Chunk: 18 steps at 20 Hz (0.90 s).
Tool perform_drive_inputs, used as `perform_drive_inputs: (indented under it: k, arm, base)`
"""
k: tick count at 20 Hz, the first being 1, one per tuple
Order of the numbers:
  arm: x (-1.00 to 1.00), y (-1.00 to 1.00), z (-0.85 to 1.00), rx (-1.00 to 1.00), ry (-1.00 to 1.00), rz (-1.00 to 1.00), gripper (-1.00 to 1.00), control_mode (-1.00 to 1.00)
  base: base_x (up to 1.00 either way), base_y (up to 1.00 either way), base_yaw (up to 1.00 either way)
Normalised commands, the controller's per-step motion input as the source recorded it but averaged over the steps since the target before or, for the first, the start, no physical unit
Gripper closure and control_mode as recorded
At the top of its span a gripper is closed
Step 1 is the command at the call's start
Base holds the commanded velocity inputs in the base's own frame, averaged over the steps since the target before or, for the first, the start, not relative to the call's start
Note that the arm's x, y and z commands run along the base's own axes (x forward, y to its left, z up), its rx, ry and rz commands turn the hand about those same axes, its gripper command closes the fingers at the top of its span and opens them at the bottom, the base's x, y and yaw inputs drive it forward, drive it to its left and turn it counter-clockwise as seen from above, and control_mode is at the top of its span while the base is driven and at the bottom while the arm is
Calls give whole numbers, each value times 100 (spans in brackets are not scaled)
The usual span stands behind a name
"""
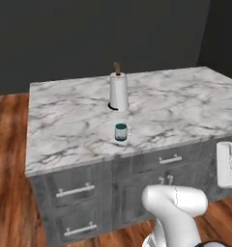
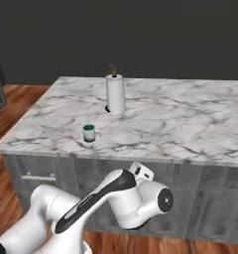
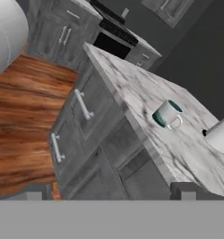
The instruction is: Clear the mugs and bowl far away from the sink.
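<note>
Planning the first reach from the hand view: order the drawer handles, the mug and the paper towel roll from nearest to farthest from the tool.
1. Drawer handles, on the cabinet front below the counter edge, nearest the open tool.
2. Mug, on the counter near its front edge.
3. Paper towel roll, farther back on the counter, beyond the mug.

1. Marble-look island counter [image 1: 185, 106], white with grey veining, smooth with a soft sheen;
2. Pale grey mug [image 1: 121, 132] beyond the claw, glazed ceramic in look, teal inside and band;
3. White paper towel roll [image 1: 119, 91], matt, on a brown wooden-looking post;
4. Grey wood-grain drawers [image 1: 74, 190] with brushed-metal bar handles [image 1: 75, 190];
5. Reddish-brown plank floor [image 1: 9, 159], polished.
</note>
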Motion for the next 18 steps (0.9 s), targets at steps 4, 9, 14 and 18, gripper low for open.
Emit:
perform_drive_inputs:
  k: [4,9,14,18]
  arm:
    - [0,0,0,0,0,0,-100,100]
    - [0,0,0,0,0,0,-100,100]
    - [0,0,0,0,0,0,-100,100]
    - [0,0,0,0,0,0,-100,100]
  base:
    - [-1,-42,-57]
    - [0,-36,-63]
    - [-9,-26,-62]
    - [-7,-25,-63]
